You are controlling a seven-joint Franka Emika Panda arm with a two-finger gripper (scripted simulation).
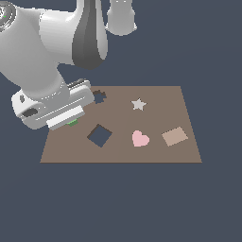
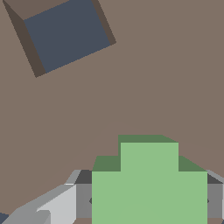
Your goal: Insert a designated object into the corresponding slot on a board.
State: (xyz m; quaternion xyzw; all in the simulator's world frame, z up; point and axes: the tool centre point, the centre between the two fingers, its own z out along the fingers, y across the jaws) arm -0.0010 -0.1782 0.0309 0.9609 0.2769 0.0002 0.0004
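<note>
Brown board point(image 1: 156, 151) on dark blue-grey floor point(image 1: 123, 203)

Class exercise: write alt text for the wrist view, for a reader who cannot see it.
A green cross-shaped block sits between the grey fingers of the gripper, close above a brown board. A square hole is cut through the board farther off.

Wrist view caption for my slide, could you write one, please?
Grey gripper fingers flank a green cross-shaped block above the brown board, near its square hole.

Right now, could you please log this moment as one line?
tool: shut on green block | position: over board | cross slot: empty | insertion: pending
</note>
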